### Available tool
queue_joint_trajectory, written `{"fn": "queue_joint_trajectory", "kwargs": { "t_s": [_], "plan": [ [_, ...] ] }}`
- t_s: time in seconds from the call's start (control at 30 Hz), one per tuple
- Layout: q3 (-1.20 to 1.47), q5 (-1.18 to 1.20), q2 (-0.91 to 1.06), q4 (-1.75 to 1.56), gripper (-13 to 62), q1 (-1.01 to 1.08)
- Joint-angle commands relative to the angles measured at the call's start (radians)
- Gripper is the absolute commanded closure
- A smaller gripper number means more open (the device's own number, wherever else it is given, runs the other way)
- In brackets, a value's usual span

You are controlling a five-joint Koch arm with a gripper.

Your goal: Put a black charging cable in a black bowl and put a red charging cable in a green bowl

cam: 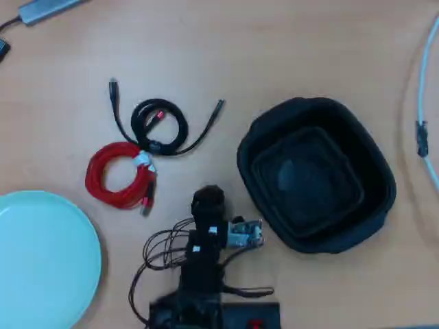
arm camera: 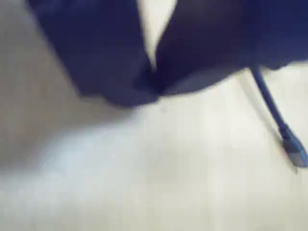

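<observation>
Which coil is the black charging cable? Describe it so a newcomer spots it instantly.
In the overhead view, start at the big black bowl on the right and look left across the bare wood. The black charging cable is the small dark coil there, two loose plug ends splaying out. The red charging cable touching it below has a white tie.

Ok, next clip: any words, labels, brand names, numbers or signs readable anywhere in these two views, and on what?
No readable text in either view.
Black bowl and green bowl: plain, no print.
Black cable: a small red mark, no lettering to make out.
Red cable: its white tie looks blank.
Arm: small white patches near the wrist, too small and blurred to read.
Wrist view: blurred; the claw shows no marking.
</observation>
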Motion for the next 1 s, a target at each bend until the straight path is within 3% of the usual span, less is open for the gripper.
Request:
{"fn": "queue_joint_trajectory", "kwargs": {
  "t_s": [0.0,0.43,0.97],
  "plan": [
    [-0.859,0.172,0.130,1.339,56.8,-0.365],
    [-0.919,0.167,0.081,1.345,56.8,-0.403],
    [-1.585,0.087,-0.492,1.684,56.8,-0.502]
  ]
}}
